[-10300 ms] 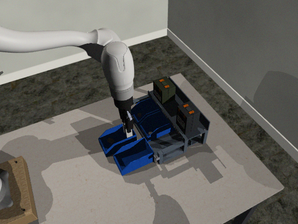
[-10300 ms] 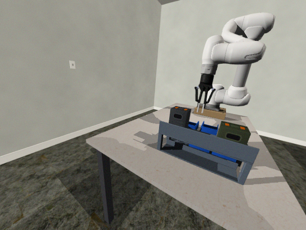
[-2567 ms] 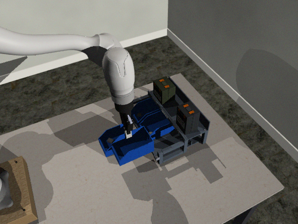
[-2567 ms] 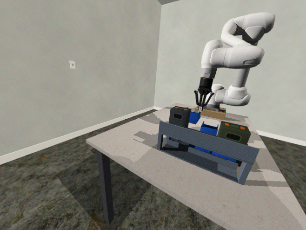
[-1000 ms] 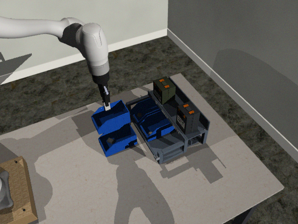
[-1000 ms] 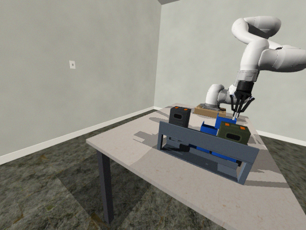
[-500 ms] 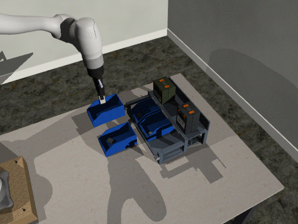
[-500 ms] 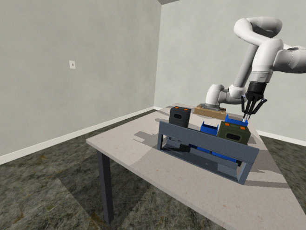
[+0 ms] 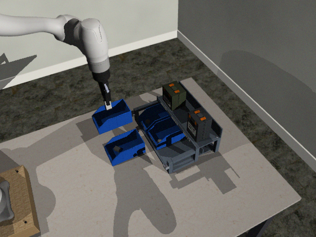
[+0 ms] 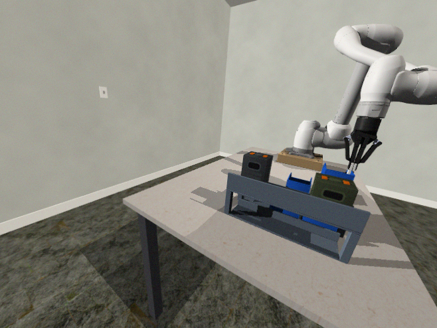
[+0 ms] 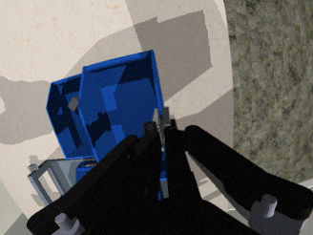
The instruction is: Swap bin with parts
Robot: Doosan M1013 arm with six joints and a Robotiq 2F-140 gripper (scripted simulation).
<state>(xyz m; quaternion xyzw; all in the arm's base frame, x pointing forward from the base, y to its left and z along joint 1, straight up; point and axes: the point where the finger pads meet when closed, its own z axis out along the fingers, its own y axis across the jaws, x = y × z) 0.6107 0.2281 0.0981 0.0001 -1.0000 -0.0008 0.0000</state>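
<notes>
My gripper (image 9: 108, 105) is shut on the rear wall of the empty blue bin (image 9: 112, 115) and holds it upright above the table, left of the grey shelf (image 9: 178, 132). In the wrist view the fingers pinch the thin wall of this bin (image 11: 121, 104). The blue bin with parts (image 9: 125, 146) stands on the table just below and in front of it, with a dark part inside; it also shows in the wrist view (image 11: 64, 117). The near end of the shelf's lower level (image 9: 178, 150) holds no bin.
Two more blue bins (image 9: 160, 124) sit on the shelf's lower level. A green box (image 9: 174, 94) and a dark grey box (image 9: 199, 123) stand on the top board. The arm's wooden base (image 9: 15, 201) is at the table's left corner.
</notes>
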